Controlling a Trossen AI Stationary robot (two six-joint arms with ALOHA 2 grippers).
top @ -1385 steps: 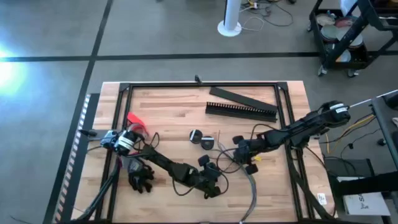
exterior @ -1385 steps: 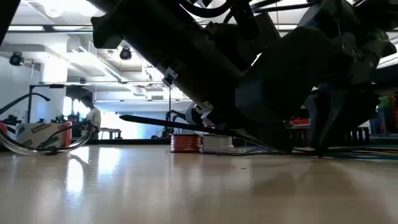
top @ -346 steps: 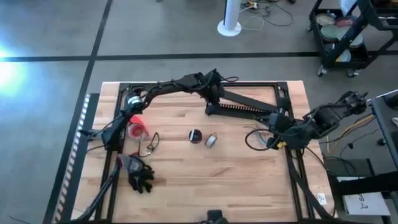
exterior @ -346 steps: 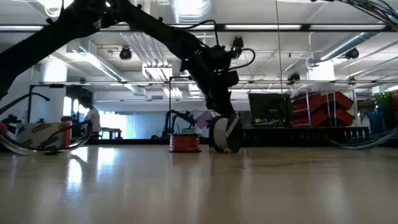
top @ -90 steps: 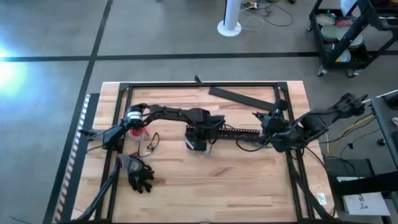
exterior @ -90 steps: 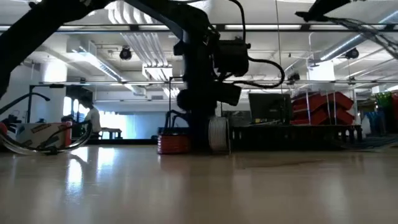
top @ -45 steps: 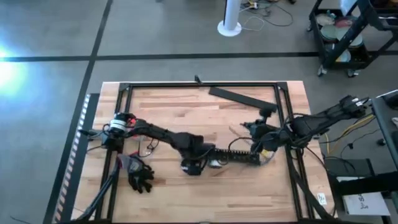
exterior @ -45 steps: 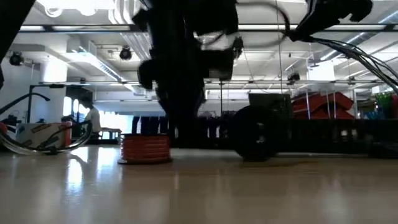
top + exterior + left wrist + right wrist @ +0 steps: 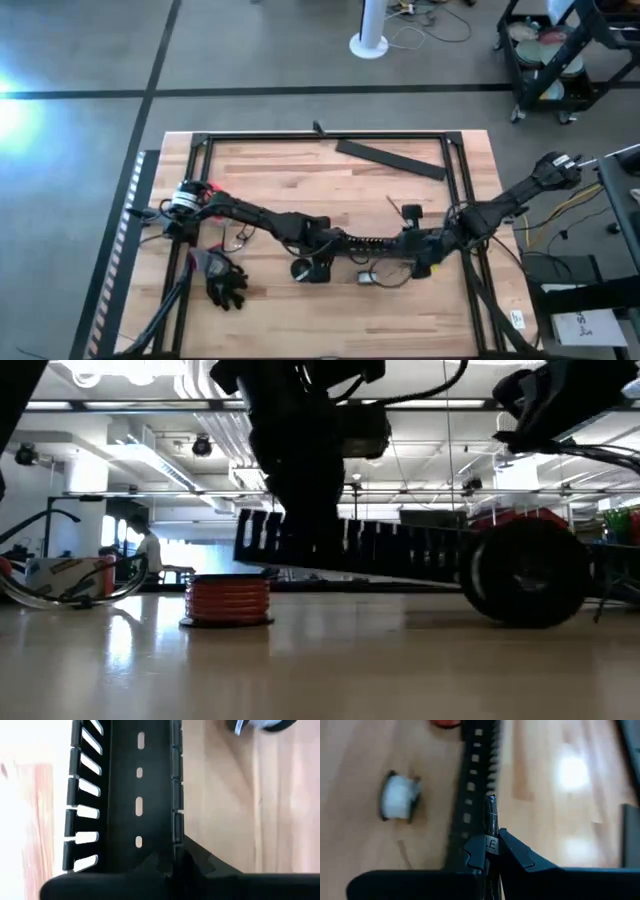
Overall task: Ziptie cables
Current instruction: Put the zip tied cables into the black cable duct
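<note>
Left end effector (image 9: 322, 243) and right end effector (image 9: 415, 245) (both clamped) face each other mid-table.

The bench (image 9: 300, 175) is pale wood with a lengthwise plank grain, framed by thin black rails. The comb-toothed duct (image 9: 368, 243) is black, with a row of pale slots down its middle and light gaps between its teeth, plain in the left wrist view. A flat bar (image 9: 390, 159) is black too. One spool (image 9: 227, 600) is orange-red with ribbed windings; another spool (image 9: 399, 796) is white between dark ends. A glove (image 9: 226, 284) is black. Both arms are dark.
</note>
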